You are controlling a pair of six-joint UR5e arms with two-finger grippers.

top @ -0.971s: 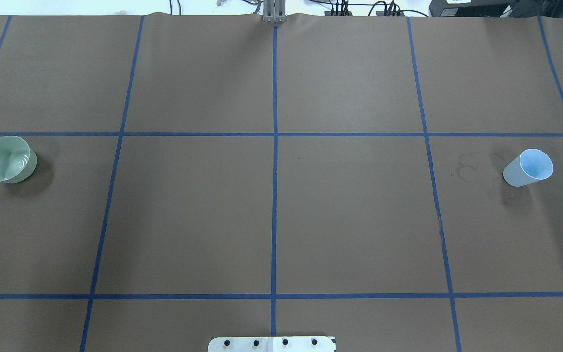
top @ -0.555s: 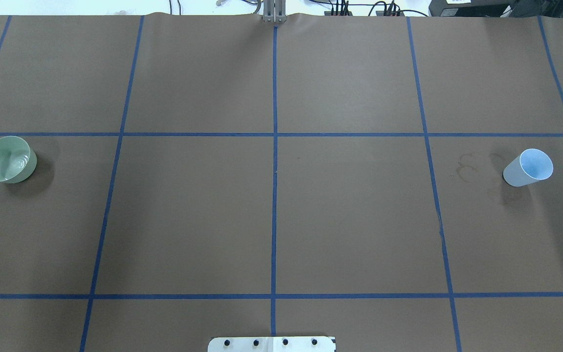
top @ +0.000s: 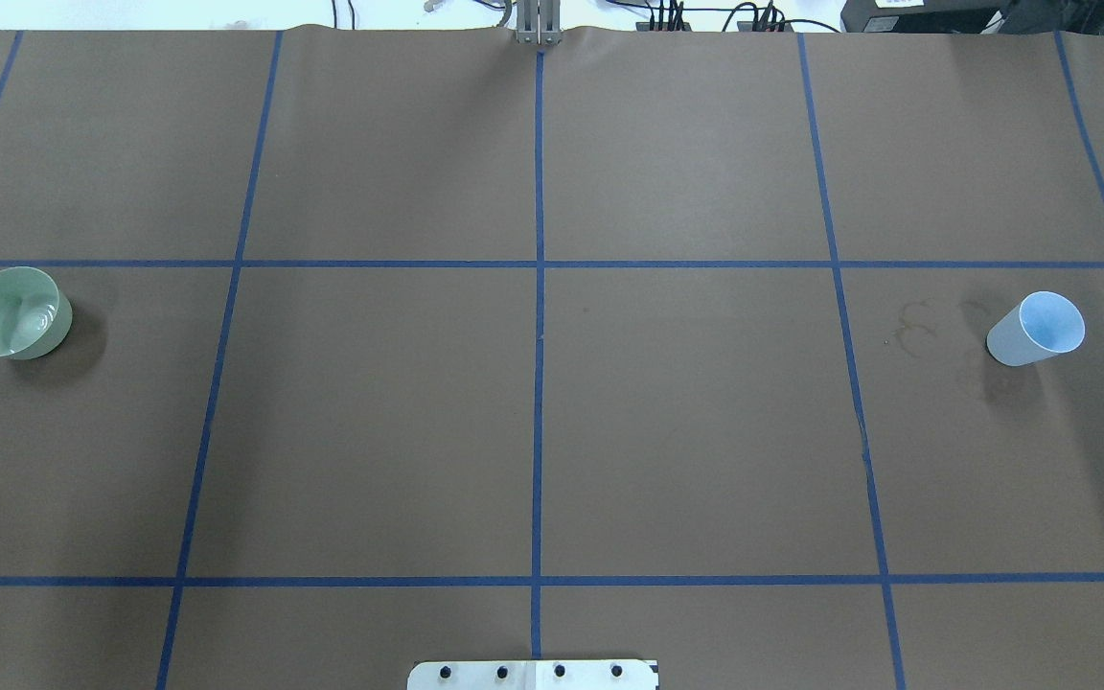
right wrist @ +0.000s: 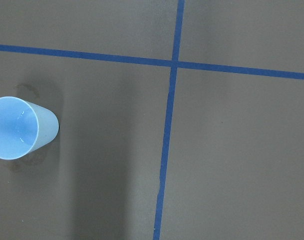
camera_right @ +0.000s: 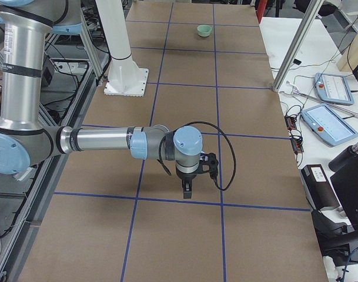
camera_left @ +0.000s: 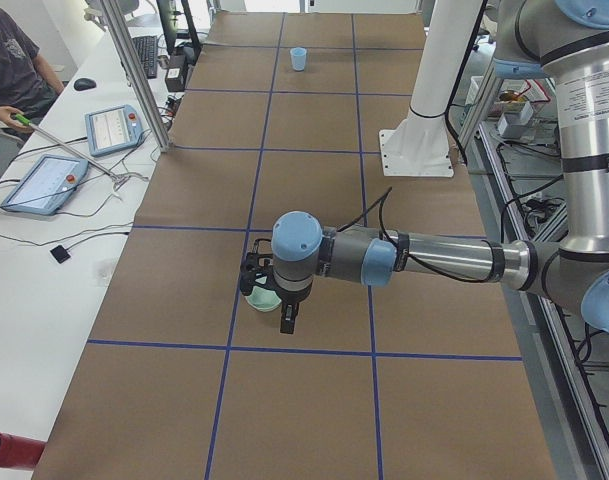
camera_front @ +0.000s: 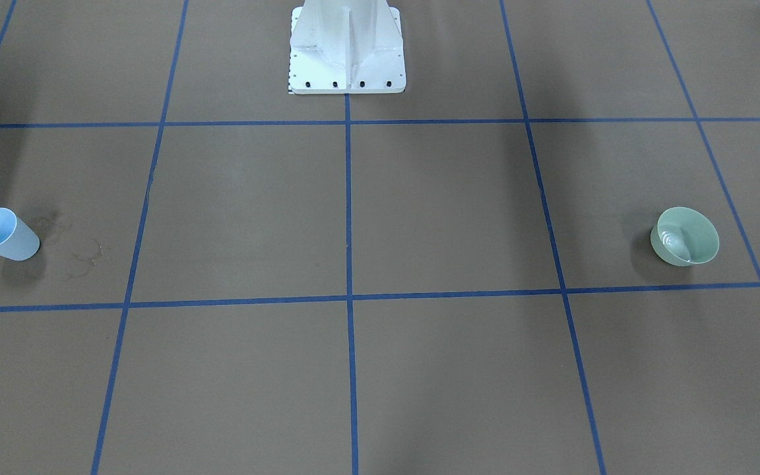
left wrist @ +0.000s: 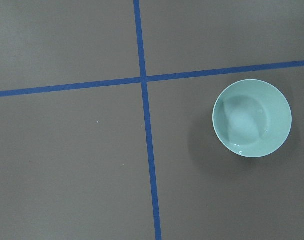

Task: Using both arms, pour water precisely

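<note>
L arm [camera_left: 434, 258] stretches low over the table [top: 705, 431], wrist above the green bowl [top: 13, 312]. L gripper [camera_left: 287, 320] points down by the bowl. It shows in the side view only, so can't tell if the fingers are spread or pressed together. R arm [camera_right: 102, 141] is stretched out the same way at the other end. R gripper [camera_right: 187, 189] points down too, side view only, finger state can't tell. Water [top: 37, 321] lies in the bowl's bottom, w/ faint ripples & white glints. Blue cup [top: 1037, 330] stands upright at the far R end, well apart from the bowl, w/ dried ring marks [top: 914, 328] just beside it. White pedestal [camera_front: 347, 49] sits at mid table edge betw. the two.
</note>
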